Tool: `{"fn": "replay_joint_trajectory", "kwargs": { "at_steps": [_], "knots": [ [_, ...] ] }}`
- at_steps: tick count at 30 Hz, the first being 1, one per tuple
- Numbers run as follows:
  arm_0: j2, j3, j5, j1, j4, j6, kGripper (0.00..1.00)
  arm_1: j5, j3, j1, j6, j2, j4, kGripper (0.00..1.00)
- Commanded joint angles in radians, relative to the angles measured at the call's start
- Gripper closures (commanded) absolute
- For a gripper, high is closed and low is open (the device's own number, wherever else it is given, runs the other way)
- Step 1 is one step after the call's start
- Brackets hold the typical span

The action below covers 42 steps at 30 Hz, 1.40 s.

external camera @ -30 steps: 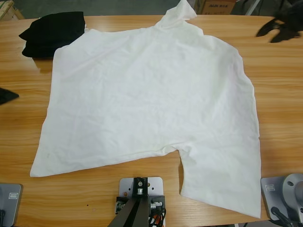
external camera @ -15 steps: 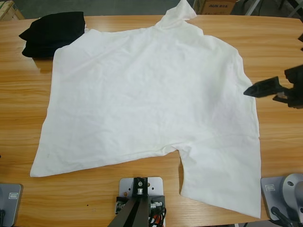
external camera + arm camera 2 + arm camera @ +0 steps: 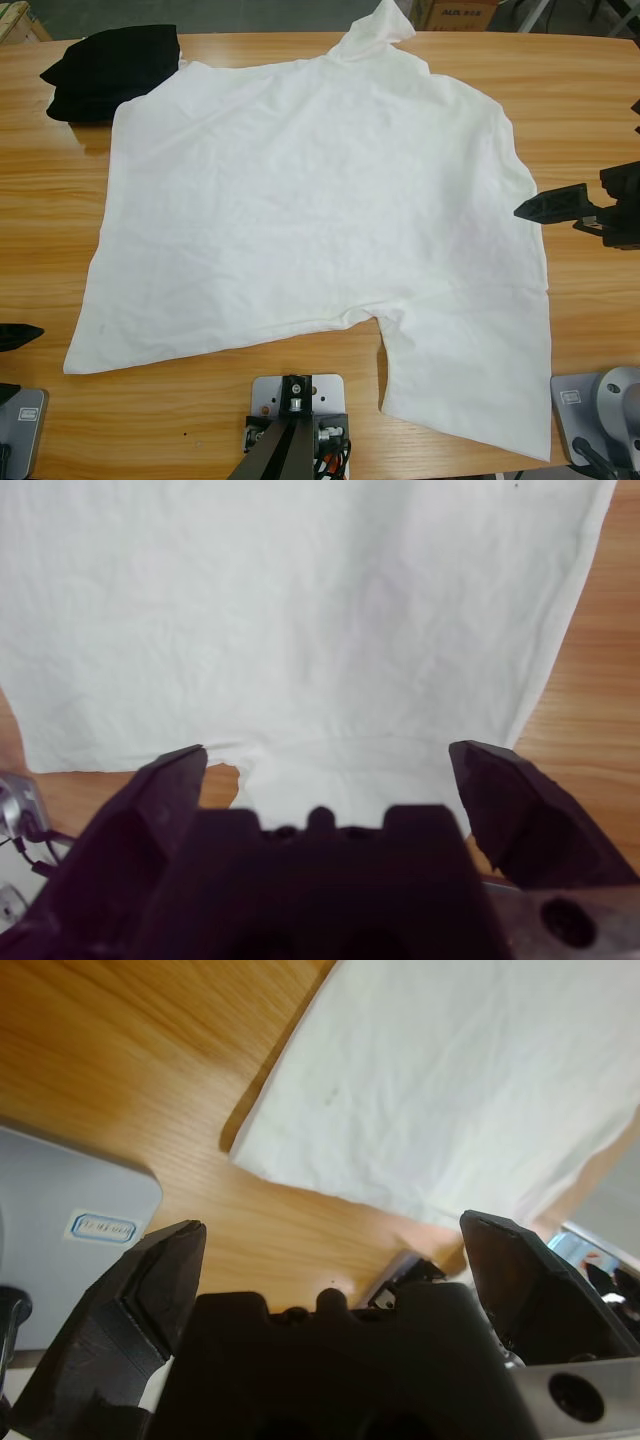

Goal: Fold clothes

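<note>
The clothes, one large white wrinkled T-shirt point(image 3: 310, 210), lie spread flat over the middle of the wooden table point(image 3: 590, 90). One sleeve points to the far edge and one to the near edge. My right gripper point(image 3: 548, 205) hovers at the shirt's right edge, open and holding nothing. In the right wrist view it point(image 3: 325, 752) looks across the shirt point(image 3: 300, 610) over the edge under it. My left gripper point(image 3: 18, 335) shows as a black tip at the left edge, apart from the shirt's near-left corner. It point(image 3: 332, 1228) is open and empty, with that corner point(image 3: 450, 1090) ahead.
A small folded black garment point(image 3: 110, 68) lies at the far left, touching the shirt's corner. A cardboard box point(image 3: 460, 12) stands beyond the table's far edge. Bare wood runs along the left and right sides of the shirt.
The right gripper came down from the far right corner to the shirt's right edge. The left gripper shifted from mid-left toward the near-left corner of the shirt.
</note>
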Motion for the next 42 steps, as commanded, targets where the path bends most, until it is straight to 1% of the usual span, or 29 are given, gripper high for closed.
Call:
{"fn": "replay_joint_trajectory", "kwargs": {
  "at_steps": [1,7,10,13,17,20,26,31,38,42],
  "knots": [
    [0.163,0.099,-0.013,-0.044,-0.169,-0.033,0.0,-0.013,0.056,0.011,0.009,0.035,-0.06,0.0],
    [0.318,0.106,0.03,-0.175,-0.308,-0.105,0.0,-0.006,0.047,0.011,0.005,0.095,-0.093,0.0],
    [0.354,0.105,0.06,-0.225,-0.333,-0.152,0.005,-0.005,0.047,0.008,0.004,0.103,-0.096,0.0],
    [0.337,0.108,0.076,-0.228,-0.319,-0.164,0.013,-0.004,0.05,0.006,0.004,0.108,-0.096,0.0],
    [0.25,0.112,0.134,-0.285,-0.198,-0.249,0.018,-0.004,0.05,0.005,0.004,0.106,-0.096,0.0],
    [0.218,0.121,0.15,-0.295,-0.199,-0.268,0.004,-0.002,0.05,0.005,0.002,0.11,-0.096,0.0],
    [0.289,0.123,0.168,-0.318,-0.267,-0.279,0.0,-0.001,0.048,0.005,0.001,0.11,-0.097,0.0],
    [0.402,0.122,0.188,-0.396,-0.35,-0.347,0.0,-0.001,0.05,0.005,0.001,0.109,-0.097,0.0],
    [0.414,0.131,0.246,-0.417,-0.361,-0.355,0.002,-0.001,0.05,0.005,0.0,0.119,-0.103,0.0],
    [0.463,0.161,0.261,-0.428,-0.435,-0.364,0.004,0.002,0.05,0.005,-0.001,0.131,-0.106,0.0]
  ]
}}
